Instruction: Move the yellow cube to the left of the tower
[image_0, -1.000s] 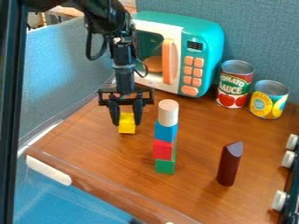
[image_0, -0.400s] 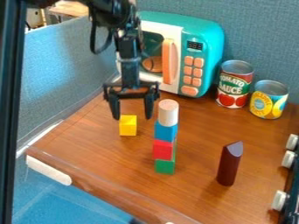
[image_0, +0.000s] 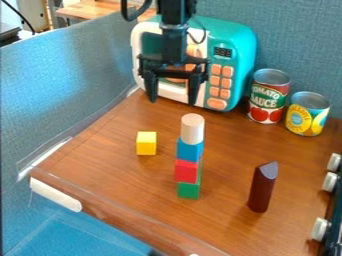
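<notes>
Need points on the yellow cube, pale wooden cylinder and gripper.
Yellow cube (image_0: 146, 143): camera view, front face.
Pale wooden cylinder (image_0: 192, 130): camera view, curved side.
Black two-finger gripper (image_0: 173, 93): camera view, midway between its fingertips.

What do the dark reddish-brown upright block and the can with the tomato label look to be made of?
The dark reddish-brown upright block looks like painted wood, smooth with a slight sheen, though plastic is possible. The tomato-label can seems to be metal: its ridged top looks grey and shiny above a printed wrap.
</notes>
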